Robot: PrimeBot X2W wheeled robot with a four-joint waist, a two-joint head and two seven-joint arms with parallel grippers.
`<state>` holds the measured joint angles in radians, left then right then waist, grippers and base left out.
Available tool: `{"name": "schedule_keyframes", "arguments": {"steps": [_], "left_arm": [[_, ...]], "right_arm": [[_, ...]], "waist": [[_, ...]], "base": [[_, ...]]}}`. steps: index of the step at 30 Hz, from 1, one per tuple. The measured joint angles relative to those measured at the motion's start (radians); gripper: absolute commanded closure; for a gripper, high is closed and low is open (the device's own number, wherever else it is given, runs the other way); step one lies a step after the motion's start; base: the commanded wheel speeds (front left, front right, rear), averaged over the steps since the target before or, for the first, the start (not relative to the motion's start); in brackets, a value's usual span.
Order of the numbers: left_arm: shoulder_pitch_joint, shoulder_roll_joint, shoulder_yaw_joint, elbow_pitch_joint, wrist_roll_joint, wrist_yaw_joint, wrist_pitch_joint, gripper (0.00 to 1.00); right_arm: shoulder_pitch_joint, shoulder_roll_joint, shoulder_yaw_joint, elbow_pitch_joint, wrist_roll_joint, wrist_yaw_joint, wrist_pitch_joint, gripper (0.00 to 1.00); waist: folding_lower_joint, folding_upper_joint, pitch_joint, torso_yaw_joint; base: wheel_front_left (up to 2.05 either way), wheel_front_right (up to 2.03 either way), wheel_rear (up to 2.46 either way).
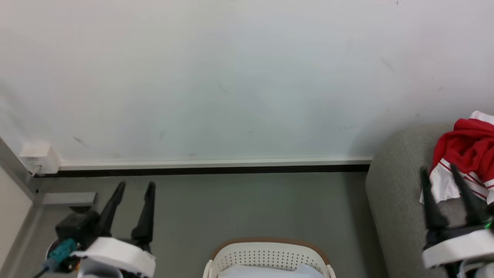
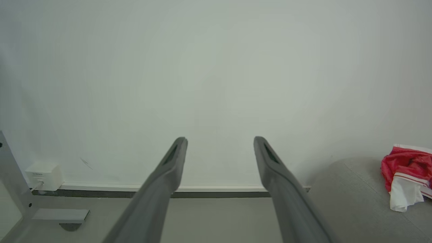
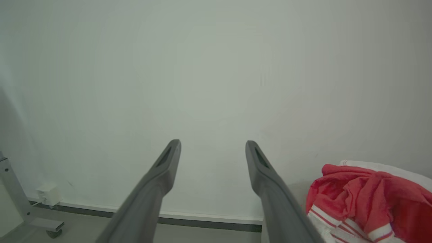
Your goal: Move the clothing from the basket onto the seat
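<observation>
Clothing [image 1: 469, 150] lying on the seat [image 1: 397, 193].
Left claw [image 1: 136, 184], right claw [image 1: 439, 168] both gape empty; it looks limp and light, so I'd pinch a bunched fold.

**A bare test room dressed as a home corner**

A plain white wall [image 1: 247, 77] meets a grey floor [image 1: 231, 204] along a white skirting [image 1: 212, 163] with a dark strip. The homely pieces are a grey sofa [image 1: 397, 193] with red clothing [image 1: 467, 150] on it and a basket [image 1: 270, 256] on the floor. A metal frame [image 2: 15, 184] on a castor and a white wall box [image 1: 38, 156] with a cable suggest a lab.
</observation>
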<state>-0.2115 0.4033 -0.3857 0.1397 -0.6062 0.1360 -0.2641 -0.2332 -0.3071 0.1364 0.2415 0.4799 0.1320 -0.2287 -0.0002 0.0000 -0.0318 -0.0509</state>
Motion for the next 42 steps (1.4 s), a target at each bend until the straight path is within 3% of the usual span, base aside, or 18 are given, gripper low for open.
{"name": "schedule_keyframes", "arguments": {"steps": [8, 14, 20, 26, 42], "left_arm": [[0.148, -0.079, 0.160, -0.025, 0.098, 0.020, 0.000, 0.00], [0.242, -0.160, 0.262, -0.007, 0.154, -0.040, 0.000, 0.00], [0.286, -0.234, 0.332, 0.029, 0.223, -0.109, 0.000, 0.00], [0.292, -0.272, 0.376, 0.058, 0.299, -0.156, 0.000, 0.00], [0.281, -0.325, 0.453, 0.087, 0.393, -0.221, 0.000, 0.00]], "right_arm": [[0.128, 0.136, 0.017, 0.003, -0.112, 0.000, -0.031, 0.00], [0.169, 0.191, -0.005, -0.026, -0.170, 0.000, -0.034, 0.00], [0.205, 0.220, -0.032, -0.036, -0.206, 0.000, -0.034, 0.00], [0.214, 0.232, -0.026, -0.026, -0.215, 0.000, -0.034, 0.00], [0.212, 0.235, -0.008, 0.002, -0.215, 0.000, -0.034, 0.00]], "waist": [[0.0000, 0.0000, -0.029, 0.025], [0.0003, 0.0000, -0.033, 0.021], [0.0002, 0.0000, -0.046, 0.020], [0.0002, 0.0000, -0.050, 0.019], [0.0002, 0.0000, -0.050, 0.014]], "base": [[0.00, 0.00, 0.00], [0.00, 0.00, 0.00], [0.00, 0.00, 0.00], [0.00, 0.00, 0.00], [0.00, 0.00, 0.00]]}}
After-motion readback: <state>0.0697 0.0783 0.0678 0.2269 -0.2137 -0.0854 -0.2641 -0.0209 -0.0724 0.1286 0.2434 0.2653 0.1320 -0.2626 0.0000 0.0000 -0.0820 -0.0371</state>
